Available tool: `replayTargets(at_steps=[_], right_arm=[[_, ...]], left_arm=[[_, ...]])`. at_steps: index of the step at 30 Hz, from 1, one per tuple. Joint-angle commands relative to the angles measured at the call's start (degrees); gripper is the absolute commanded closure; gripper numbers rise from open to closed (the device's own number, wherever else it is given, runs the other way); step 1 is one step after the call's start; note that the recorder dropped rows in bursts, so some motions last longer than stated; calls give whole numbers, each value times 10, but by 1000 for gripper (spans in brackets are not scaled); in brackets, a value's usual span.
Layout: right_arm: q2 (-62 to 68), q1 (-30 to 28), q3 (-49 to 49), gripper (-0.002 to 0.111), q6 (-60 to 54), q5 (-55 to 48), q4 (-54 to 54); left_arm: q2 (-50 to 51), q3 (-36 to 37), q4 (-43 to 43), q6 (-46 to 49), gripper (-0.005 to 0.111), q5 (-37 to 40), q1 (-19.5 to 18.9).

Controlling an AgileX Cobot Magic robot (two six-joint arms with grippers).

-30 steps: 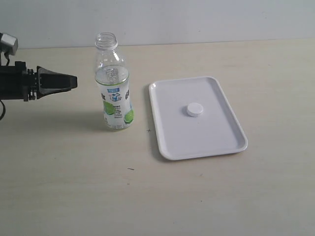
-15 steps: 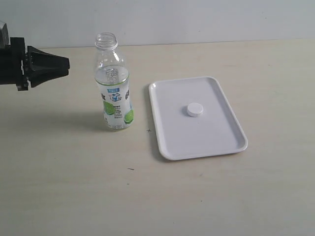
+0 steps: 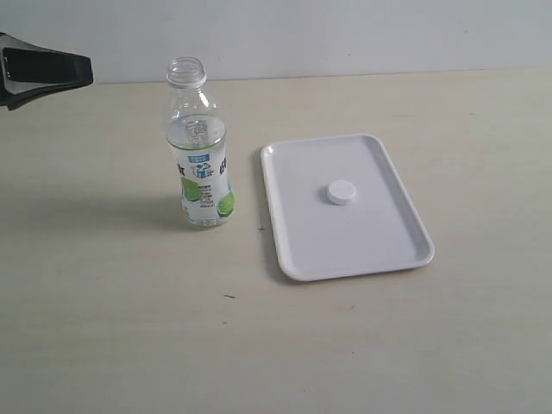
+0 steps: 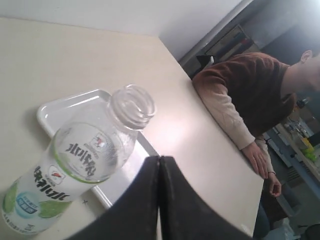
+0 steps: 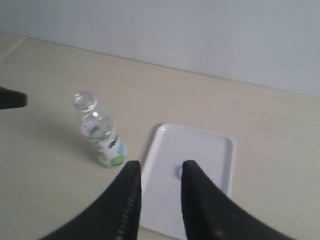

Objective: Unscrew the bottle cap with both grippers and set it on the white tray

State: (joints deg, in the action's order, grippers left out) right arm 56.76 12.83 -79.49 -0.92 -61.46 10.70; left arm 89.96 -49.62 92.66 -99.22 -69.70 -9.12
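The clear bottle (image 3: 200, 155) with the lime label stands upright and uncapped on the table, left of the white tray (image 3: 379, 250). The small white bottle cap (image 3: 341, 192) lies near the tray's middle. My left gripper (image 3: 86, 69) is shut and empty, raised at the far left edge, well apart from the bottle. In the left wrist view the bottle (image 4: 75, 160) shows its open mouth beside the shut gripper (image 4: 159, 159). In the right wrist view my right gripper (image 5: 161, 167) is open and empty, high above the tray (image 5: 200, 145), with the bottle (image 5: 102, 135) off to one side. One finger mostly hides the cap.
A seated person in a brown sweater (image 4: 250, 95) rests an arm at the table's far edge in the left wrist view. A pale wall (image 3: 345, 34) runs behind the beige table (image 3: 129, 328).
My left gripper has risen and drawn back to the left, away from the bottle, and closed. Bottle, cap and tray have not moved.
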Motion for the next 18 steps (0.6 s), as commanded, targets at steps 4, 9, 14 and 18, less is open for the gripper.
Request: replayTargets(at_steps=[4, 9, 14, 18], right_arm=[[-78, 1, 92, 100, -25, 3, 62], [-129, 1, 147, 108, -27, 3, 58], [-210, 1, 203, 108, -50, 39, 53], [-288, 1, 260, 108, -26, 103, -26]], left_arm=[[-84, 36, -8, -46, 107, -3, 0], [-96, 41, 33, -86, 107, -3, 0], [-160, 96, 58, -29, 107, -3, 26], [-252, 175, 36, 4, 107, -3, 28]])
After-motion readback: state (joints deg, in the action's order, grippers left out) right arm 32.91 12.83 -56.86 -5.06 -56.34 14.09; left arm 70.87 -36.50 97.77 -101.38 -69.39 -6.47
